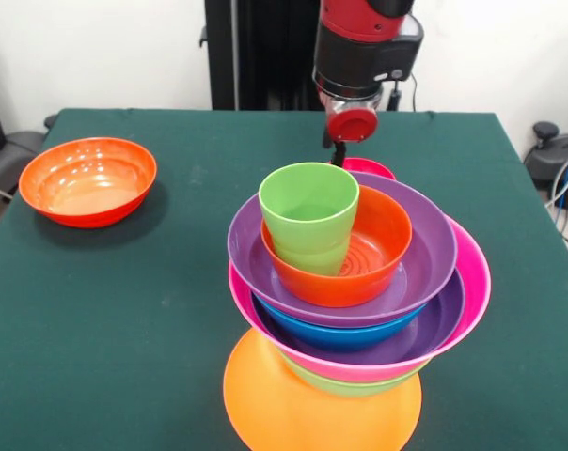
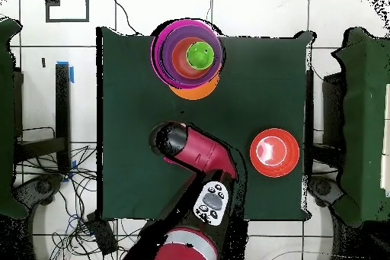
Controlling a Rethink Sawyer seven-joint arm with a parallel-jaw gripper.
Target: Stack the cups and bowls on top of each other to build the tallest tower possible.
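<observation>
The tower (image 1: 355,310) is standing at the near edge of the green cloth table (image 1: 124,310) in the front view. Its base is a large orange bowl (image 1: 312,413), turned upside down, smooth and dome-shaped. Above it a thin rim of a green bowl (image 1: 345,383) is showing, then a wide pink bowl (image 1: 472,282), a purple bowl (image 1: 434,324), a blue bowl (image 1: 340,335) and a second purple bowl (image 1: 425,244), all nested with the open side up. All are looking like glossy round plastic. The stack is leaning a little to the right.

Inside the upper purple bowl a red-orange bowl (image 1: 378,244) is sitting, with fine rings on its inner bottom. The light-green cup (image 1: 307,216) is standing in it, a little tapered, smooth, leaning against the left wall.

Behind the tower a small magenta bowl (image 1: 373,167) is partly hidden. Another red-orange bowl (image 1: 88,180) is lying alone, well apart, near the far left corner, open side up and shining.

The arm (image 1: 364,47), red and black, is hanging behind the tower, over the magenta bowl. The gripper (image 1: 339,153) is mostly hidden, so I cannot tell if it is released or clenched.
</observation>
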